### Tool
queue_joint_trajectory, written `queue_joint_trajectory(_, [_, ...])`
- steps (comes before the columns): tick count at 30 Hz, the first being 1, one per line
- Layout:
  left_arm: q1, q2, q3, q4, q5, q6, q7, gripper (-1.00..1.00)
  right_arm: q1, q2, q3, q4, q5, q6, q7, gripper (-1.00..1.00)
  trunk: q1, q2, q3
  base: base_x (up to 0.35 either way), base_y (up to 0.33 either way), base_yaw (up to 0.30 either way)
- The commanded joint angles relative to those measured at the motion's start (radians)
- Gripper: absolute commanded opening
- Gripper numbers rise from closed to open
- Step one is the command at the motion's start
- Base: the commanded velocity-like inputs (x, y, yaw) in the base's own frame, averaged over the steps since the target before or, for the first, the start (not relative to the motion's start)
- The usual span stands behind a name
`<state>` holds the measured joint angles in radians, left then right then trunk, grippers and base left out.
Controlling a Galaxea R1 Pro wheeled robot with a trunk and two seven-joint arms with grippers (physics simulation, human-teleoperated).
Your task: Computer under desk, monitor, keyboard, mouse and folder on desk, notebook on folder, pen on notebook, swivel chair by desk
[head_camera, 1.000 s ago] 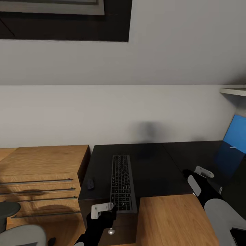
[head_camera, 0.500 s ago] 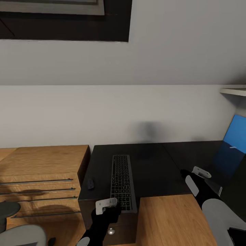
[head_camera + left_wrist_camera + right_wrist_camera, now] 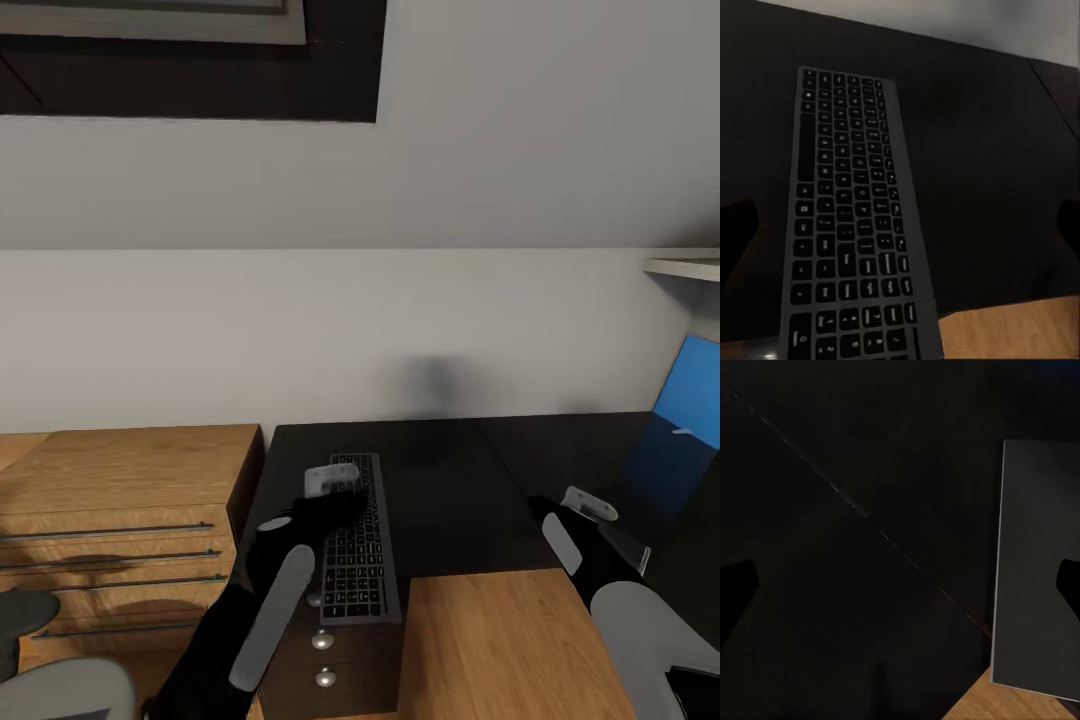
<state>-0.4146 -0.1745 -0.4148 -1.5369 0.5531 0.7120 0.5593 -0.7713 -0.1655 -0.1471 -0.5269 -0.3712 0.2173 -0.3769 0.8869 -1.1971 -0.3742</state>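
The slim grey keyboard (image 3: 358,560) lies lengthwise on the near left part of the black desk (image 3: 450,500). My left gripper (image 3: 335,480) hovers open over the keyboard's far end, its arm crossing the desk's left edge. In the left wrist view the keyboard (image 3: 855,225) runs between the two dark fingertips (image 3: 735,232), which stand wide apart. The mouse is hidden behind my left arm. My right gripper (image 3: 585,503) is open low over the desk's right part. Beside it lies the dark grey notebook (image 3: 1039,570). The black desk top (image 3: 855,547) spreads under the right fingertips (image 3: 731,600).
An oak drawer unit (image 3: 120,520) with bar handles stands against the desk's left side. A blue panel (image 3: 692,388) rises at the desk's far right under a white shelf (image 3: 685,265). Oak floor (image 3: 490,640) lies in front. Grey chair parts (image 3: 40,680) show at the lower left.
My left arm has lifted from the desk's front edge and reached forward over the keyboard, now covering the mouse. The right arm has barely moved. The keyboard has stayed put.
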Motion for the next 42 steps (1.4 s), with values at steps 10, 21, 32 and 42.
queue_joint_trajectory(10, [-0.097,0.000,0.058,0.173,0.252,0.023,0.042,1.00,0.000,0.001,0.001,0.002,-0.009,0.001,-0.004,1.00,0.000,-0.001,-0.001,0.000,0.000,-0.001])
queue_joint_trajectory(21, [-0.100,0.053,0.052,0.180,0.268,0.019,0.039,1.00,0.000,0.021,0.001,0.004,-0.009,-0.021,-0.004,1.00,0.000,-0.001,-0.001,0.000,0.000,-0.144])
queue_joint_trajectory(32, [-0.100,0.066,0.036,0.187,0.269,0.017,0.044,1.00,0.000,0.047,0.002,0.030,-0.007,-0.037,0.001,1.00,0.000,-0.001,-0.001,0.000,0.000,-0.139])
queue_joint_trajectory(42, [-0.101,0.068,0.005,0.191,0.266,0.017,0.047,1.00,0.000,0.051,0.031,0.062,-0.006,-0.064,0.006,1.00,0.000,-0.001,-0.001,0.000,0.000,-0.012])
